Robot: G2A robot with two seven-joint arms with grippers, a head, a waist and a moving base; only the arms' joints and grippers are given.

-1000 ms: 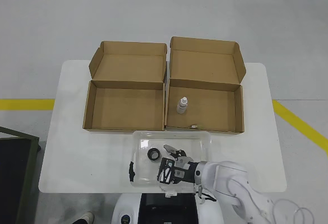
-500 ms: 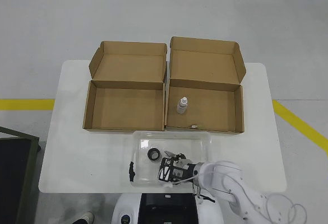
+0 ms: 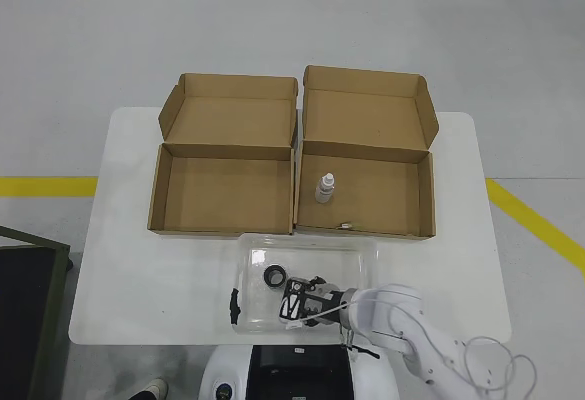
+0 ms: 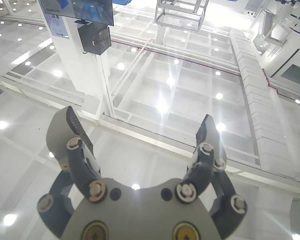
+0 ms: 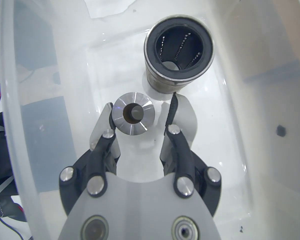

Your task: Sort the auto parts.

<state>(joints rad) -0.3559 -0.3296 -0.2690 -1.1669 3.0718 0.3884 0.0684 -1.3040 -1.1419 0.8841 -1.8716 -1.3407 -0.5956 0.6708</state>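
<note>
Right arm: white rounded shell point(image 3: 412, 322); thin white cable point(image 3: 512, 350) looping beside it.
Right gripper point(image 5: 142, 104): flat grey palm plate point(image 5: 142, 201); black link bars above the plate, silver round screws point(image 5: 183, 186) along the plate's edge; white fingers with black ribbed pads point(image 5: 171, 108).
Left gripper point(image 4: 138, 114): matching grey plate, brass-toned screws point(image 4: 186, 233) on the plate.

My head camera looks straight down from above on the whole table point(image 3: 132, 280). My right wrist camera sits close inside the clear tub point(image 5: 7, 101), which both views share. My left wrist camera faces upward, seemingly at a ceiling point(image 4: 165, 76).
</note>
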